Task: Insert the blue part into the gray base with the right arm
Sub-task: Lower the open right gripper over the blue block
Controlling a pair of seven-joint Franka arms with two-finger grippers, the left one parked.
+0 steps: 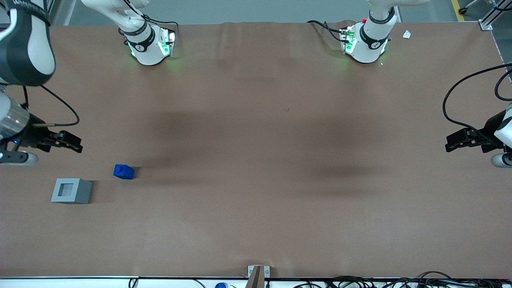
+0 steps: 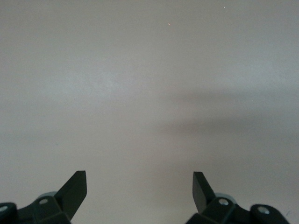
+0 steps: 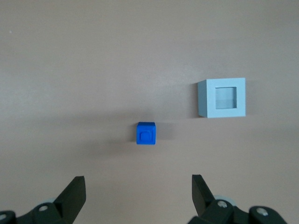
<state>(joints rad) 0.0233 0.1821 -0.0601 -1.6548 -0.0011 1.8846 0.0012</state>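
Note:
The blue part (image 1: 123, 171) lies on the brown table, toward the working arm's end. The gray base (image 1: 71, 191), with a square recess in its top, stands a little nearer the front camera than the blue part, apart from it. My right gripper (image 1: 76, 145) is open and empty, held above the table, farther from the front camera than both blocks. In the right wrist view the blue part (image 3: 145, 133) and the gray base (image 3: 222, 98) show ahead of the open gripper (image 3: 138, 184), with bare table between the fingers.
The brown table cover (image 1: 256, 160) spans the view. The two arm bases (image 1: 150, 44) (image 1: 366, 42) stand at the table edge farthest from the front camera. A small bracket (image 1: 258, 272) sits at the nearest edge. A white scrap (image 1: 407, 35) lies near the parked arm's base.

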